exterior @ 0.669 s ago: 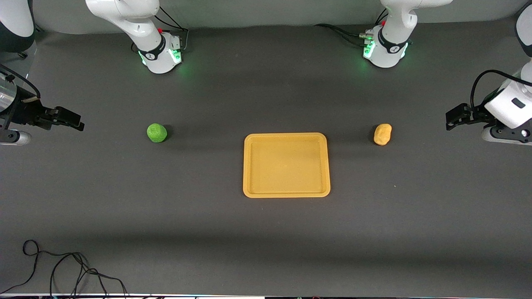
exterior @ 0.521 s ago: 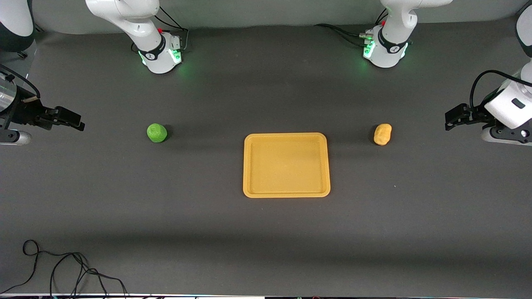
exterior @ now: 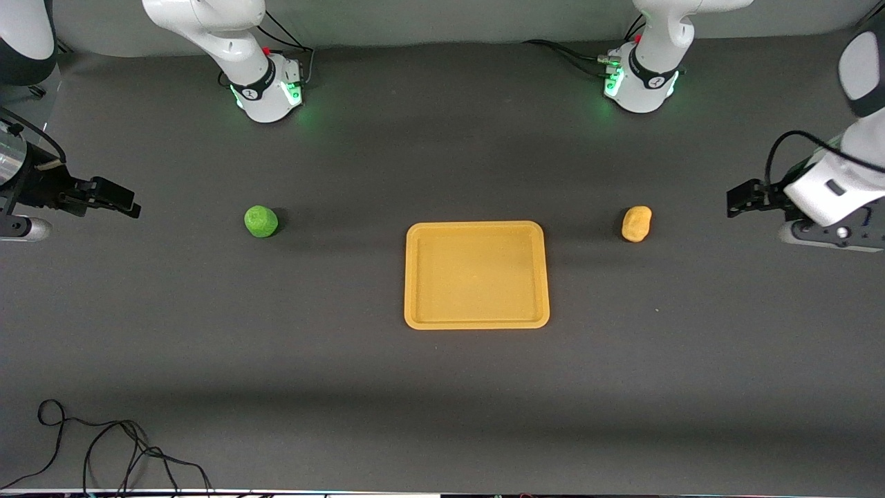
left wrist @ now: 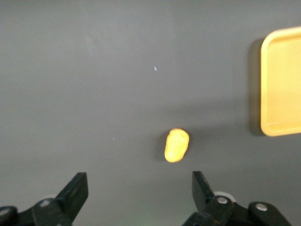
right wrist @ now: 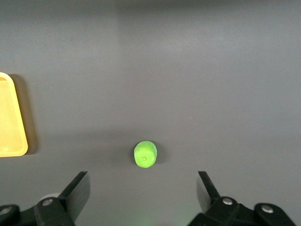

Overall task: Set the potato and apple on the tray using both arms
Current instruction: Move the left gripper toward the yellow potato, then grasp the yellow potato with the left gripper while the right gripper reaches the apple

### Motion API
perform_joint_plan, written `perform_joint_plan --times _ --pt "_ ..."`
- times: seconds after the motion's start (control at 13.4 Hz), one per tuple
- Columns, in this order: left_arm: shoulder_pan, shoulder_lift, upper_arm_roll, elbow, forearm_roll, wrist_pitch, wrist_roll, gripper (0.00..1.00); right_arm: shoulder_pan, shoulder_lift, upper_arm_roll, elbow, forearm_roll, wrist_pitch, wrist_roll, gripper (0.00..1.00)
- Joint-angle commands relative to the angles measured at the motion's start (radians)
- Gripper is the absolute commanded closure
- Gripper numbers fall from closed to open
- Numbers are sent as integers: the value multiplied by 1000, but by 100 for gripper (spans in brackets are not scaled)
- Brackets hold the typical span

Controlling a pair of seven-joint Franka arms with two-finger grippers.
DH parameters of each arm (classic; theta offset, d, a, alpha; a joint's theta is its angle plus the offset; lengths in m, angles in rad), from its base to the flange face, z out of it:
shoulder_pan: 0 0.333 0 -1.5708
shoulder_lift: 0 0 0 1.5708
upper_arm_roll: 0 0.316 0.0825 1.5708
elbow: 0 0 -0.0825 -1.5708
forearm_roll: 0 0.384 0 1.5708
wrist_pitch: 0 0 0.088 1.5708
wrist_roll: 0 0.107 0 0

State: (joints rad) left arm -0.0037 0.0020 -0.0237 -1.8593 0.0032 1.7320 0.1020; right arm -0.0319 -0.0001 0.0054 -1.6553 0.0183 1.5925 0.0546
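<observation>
Tabletop (exterior: 442,401) surface is dark grey and carries three task items. The flat rectangular yellow-orange tray with rounded corners and a low raised rim (exterior: 476,323) lies near the middle, with nothing on it. You will find the small bumpy bright green apple (exterior: 261,221) toward the right arm's end of the tabletop, well apart from the tray. The lumpy oblong orange-yellow potato (exterior: 636,223) rests toward the left arm's end, also apart from the tray and closer to it than the apple is. Both items sit level with the tray's edge that is farthest from the front camera.

The left black two-finger end effector (exterior: 738,200) hangs over bare tabletop at the left arm's end, short of the potato. In the left wrist view its fingers (left wrist: 75,193) stand wide apart with nothing between them, and the potato (left wrist: 177,145) and a corner of the tray (left wrist: 281,84) show ahead of them.

The right black two-finger end effector (exterior: 119,200) hangs over bare tabletop at the right arm's end, short of the apple. In the right wrist view its fingers (right wrist: 77,189) are likewise spread wide and hold nothing; the apple (right wrist: 145,154) lies ahead of them.

No legible writing or brand marking can be read on the tray, the apple or the potato. A loose black cable (exterior: 104,449) lies at the tabletop edge nearest the front camera.
</observation>
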Motion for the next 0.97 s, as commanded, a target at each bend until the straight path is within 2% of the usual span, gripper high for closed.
perform_joint_plan --times 0.0,0.15,0.3,0.37,0.52,0.6,0.67,0.74,0.89 --pt "-15 -52 -2 -261 -17 131 10 3 -5 14 8 26 22 -17 -12 0" --pt "-53 -42 -2 -403 -34 208 27 5 0 3 8 6 22 -10 -15 0" --pt "-56 62 -2 -425 -38 239 199 8 35 -61 7 -76 22 4 -3 0" --pt "-58 108 -4 -425 -52 248 264 6 53 -125 7 -166 23 47 1 0" --pt "-93 145 -4 -428 -88 314 274 6 78 -294 7 -398 22 153 1 0" --pt "-113 171 -2 -437 -88 354 278 11 79 -363 8 -487 23 176 1 0" --pt "-114 193 -4 -461 -88 416 289 23 101 -412 7 -551 22 190 1 0" --pt "-116 217 -4 -486 -88 485 301 22 121 -454 2 -604 22 205 1 0" --pt "-127 272 -4 -491 -88 532 303 19 122 -495 -1 -655 22 207 1 0"
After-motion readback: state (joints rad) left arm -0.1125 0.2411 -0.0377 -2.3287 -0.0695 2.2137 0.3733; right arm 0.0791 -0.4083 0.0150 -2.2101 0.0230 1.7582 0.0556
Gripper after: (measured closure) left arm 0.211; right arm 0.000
